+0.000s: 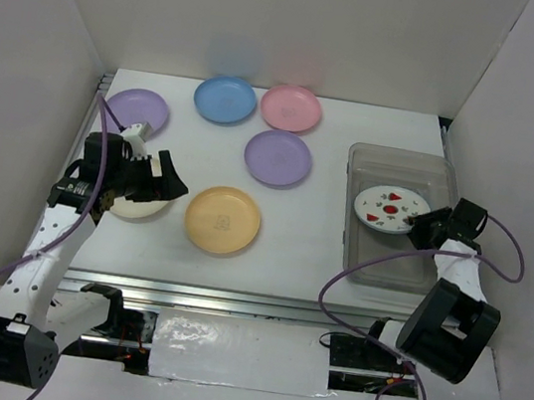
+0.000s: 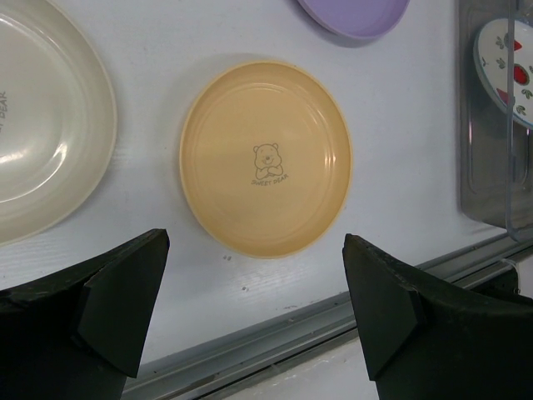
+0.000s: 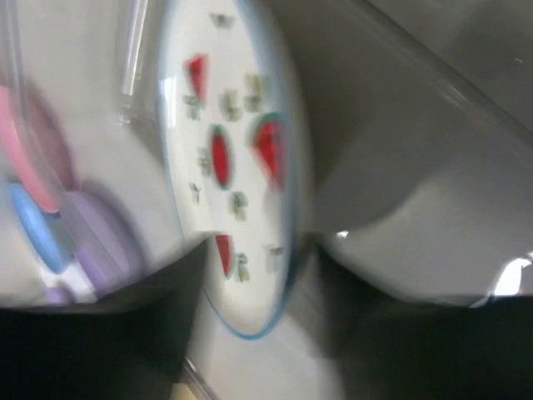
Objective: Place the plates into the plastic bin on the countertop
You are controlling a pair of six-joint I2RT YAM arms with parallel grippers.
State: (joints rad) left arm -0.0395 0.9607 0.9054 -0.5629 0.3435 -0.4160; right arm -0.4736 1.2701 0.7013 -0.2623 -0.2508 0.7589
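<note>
You're working plate 1 of 7: fruit-pattern plate (image 1: 390,208) lying inside plastic bin (image 1: 368,160), nothing else in bin. R gripper (image 1: 424,229) hanging at plate's edge over bin; gripping or letting go, can't tell, wrist view blurring. L gripper (image 1: 171,184) gaping wide, carrying nothing, well left of bin.

Six waiting on countertop (image 1: 312,237), all left of bin:
- purple plate (image 1: 278,157), nearest bin
- pink plate (image 1: 292,108)
- blue plate (image 1: 226,99)
- yellow-orange plate (image 1: 223,220)
- cream plate (image 1: 135,206)
- 2nd purple plate (image 1: 138,108), farthest from bin

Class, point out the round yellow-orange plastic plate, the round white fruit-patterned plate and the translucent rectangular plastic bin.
Round yellow-orange plastic plate (image 2: 265,158): left wrist view, bear print at centre.
Round white fruit-patterned plate (image 1: 390,207): top external view, its centre.
Translucent rectangular plastic bin (image 1: 400,153): top external view, far rim.
</note>
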